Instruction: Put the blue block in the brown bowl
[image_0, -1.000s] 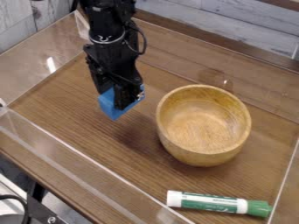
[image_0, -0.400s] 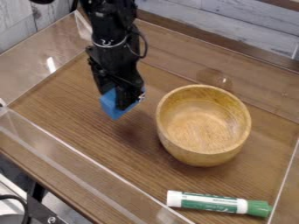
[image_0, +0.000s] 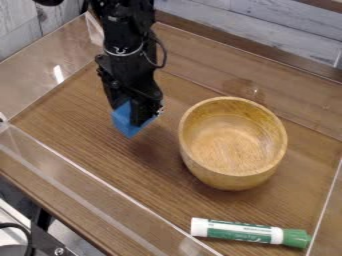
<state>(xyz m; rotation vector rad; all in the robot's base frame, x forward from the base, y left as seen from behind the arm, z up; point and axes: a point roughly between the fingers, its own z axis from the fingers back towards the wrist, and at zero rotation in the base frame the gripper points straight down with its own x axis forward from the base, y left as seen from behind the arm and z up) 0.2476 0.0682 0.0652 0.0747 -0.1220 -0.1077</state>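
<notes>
One white-and-green marker (image_0: 250, 233) lies near the front edge of the table (image_0: 80, 130); its writing is too small to read. Black jaws point down and are shut tight on the blue block (image_0: 128, 120), just above the wood. Right beside it, not touching, sits the brown bowl (image_0: 234, 142). Clear walls (image_0: 120, 190) stand around the table

Dark wood-grain tabletop (image_0: 80, 105), clear plastic walls (image_0: 34, 175), pale planks behind (image_0: 267, 25)
</notes>
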